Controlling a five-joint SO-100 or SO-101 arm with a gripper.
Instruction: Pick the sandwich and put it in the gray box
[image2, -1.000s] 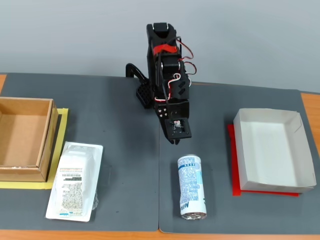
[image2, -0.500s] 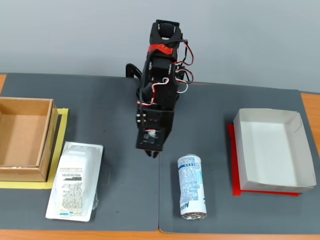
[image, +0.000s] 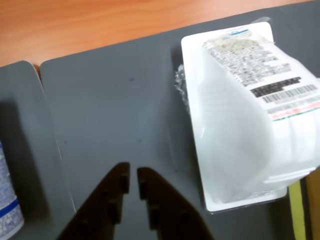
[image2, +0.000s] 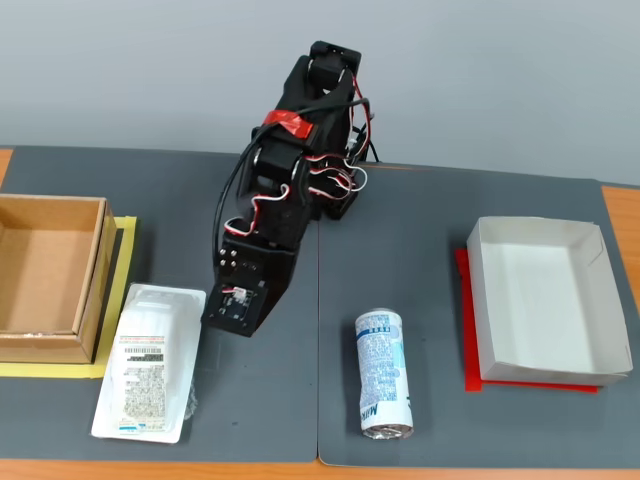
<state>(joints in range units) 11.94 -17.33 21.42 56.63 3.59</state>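
Now I've swung arm from frame centre toward lower left; hand (image: 131, 176) nearly closed, empty, hovering just beside sandwich (image2: 148, 362) on bench. Gray box (image2: 548, 352) far right, empty. Next I judge: widen, descend.

The arm (image2: 290, 170) leans from upper centre down toward the left; its hand (image: 133, 176) at bottom centre has jaws nearly closed, empty

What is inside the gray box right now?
Nothing shows inside the gray box: its white floor is bare in the fixed view. A red sheet lies under it, mostly covered. The sandwich remains outside.
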